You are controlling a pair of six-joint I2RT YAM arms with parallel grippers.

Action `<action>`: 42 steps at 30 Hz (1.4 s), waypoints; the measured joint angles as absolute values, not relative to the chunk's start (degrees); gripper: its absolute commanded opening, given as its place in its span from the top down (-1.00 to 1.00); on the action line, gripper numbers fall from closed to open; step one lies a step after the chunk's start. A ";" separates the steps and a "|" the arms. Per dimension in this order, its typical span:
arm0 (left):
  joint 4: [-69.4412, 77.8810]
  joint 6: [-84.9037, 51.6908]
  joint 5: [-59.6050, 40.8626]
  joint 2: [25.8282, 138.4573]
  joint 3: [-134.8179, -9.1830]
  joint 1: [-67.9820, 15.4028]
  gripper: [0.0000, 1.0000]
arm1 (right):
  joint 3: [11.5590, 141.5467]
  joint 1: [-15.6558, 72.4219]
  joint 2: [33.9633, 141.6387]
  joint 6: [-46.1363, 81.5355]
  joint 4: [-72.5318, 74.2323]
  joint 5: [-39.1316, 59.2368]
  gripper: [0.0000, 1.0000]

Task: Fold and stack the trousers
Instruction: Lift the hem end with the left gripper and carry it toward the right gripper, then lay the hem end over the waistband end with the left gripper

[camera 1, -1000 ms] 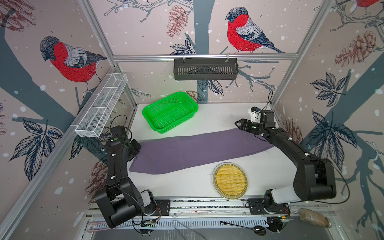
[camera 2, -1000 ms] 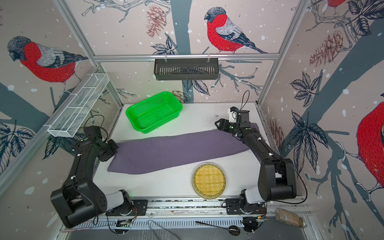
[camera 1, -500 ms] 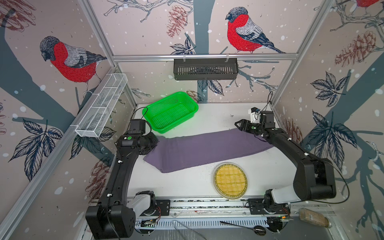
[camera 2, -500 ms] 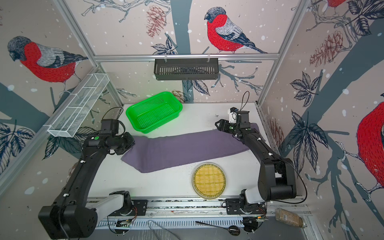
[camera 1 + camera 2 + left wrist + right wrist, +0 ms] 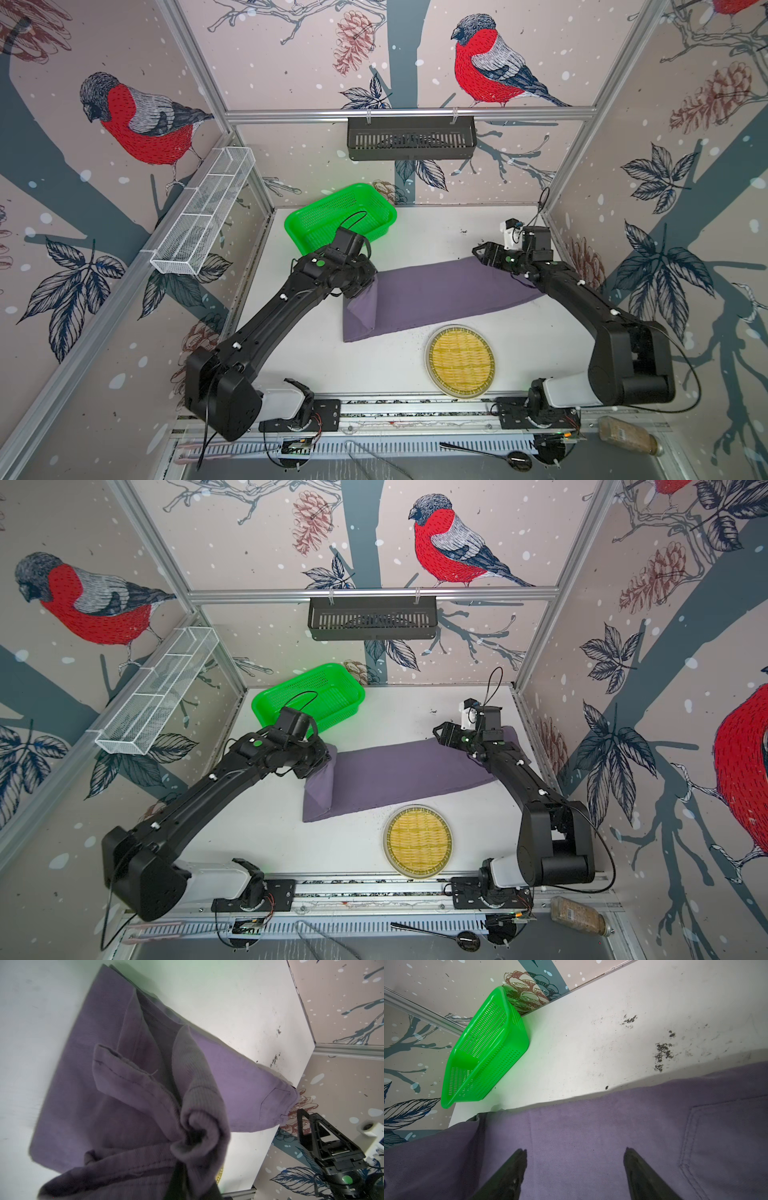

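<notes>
purple-grey trousers [image 5: 440,297], left end lifted and doubled over

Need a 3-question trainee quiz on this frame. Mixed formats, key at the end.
1. True or false: the left claw is shut on one end of the trousers, holding it raised off the table.
2. The right claw is: A) open over the trousers; B) shut on the cloth; C) shut on nothing.
3. Which round item shares the table with the trousers?
Key: 1 true; 2 A; 3 the woven yellow plate.
</notes>
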State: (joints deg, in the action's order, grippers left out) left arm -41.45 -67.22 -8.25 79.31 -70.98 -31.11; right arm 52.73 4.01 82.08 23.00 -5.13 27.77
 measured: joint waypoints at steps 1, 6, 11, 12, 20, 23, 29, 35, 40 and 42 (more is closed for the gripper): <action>-40.88 -67.90 -8.19 81.17 -72.40 -32.38 1.00 | 52.45 3.88 82.04 23.03 -5.04 27.77 -0.53; -36.36 -70.67 -8.05 91.44 -81.21 -38.41 1.00 | 51.07 3.16 81.58 23.86 -3.88 27.99 -0.53; -32.73 -72.05 -8.78 98.65 -83.22 -39.77 1.00 | 50.43 2.55 80.88 23.90 -3.14 28.23 -0.54; -32.12 -72.25 -8.80 99.85 -83.13 -39.86 1.00 | 50.39 2.46 80.88 23.92 -2.92 28.27 -0.53; -30.79 -71.92 -9.91 109.51 -93.82 -42.57 1.00 | 49.93 2.20 80.99 24.08 -2.76 28.47 -0.53; -30.87 -71.42 -10.17 112.38 -98.02 -42.65 1.00 | 49.93 2.09 81.08 24.10 -2.70 28.49 -0.53; -32.56 -69.87 -11.07 119.22 -106.06 -43.48 1.00 | 49.93 1.58 81.10 24.25 -2.57 28.49 -0.53; -32.45 -68.88 -13.37 124.22 -109.71 -43.90 1.00 | 49.84 1.19 81.14 24.25 -2.57 28.47 -0.53; -32.25 -68.38 -15.07 127.55 -112.20 -44.16 0.99 | 49.80 1.08 81.43 24.23 -2.55 28.40 -0.53; -32.27 -67.81 -15.64 129.67 -114.37 -44.47 0.83 | 49.78 1.08 81.52 24.23 -2.59 28.38 -0.53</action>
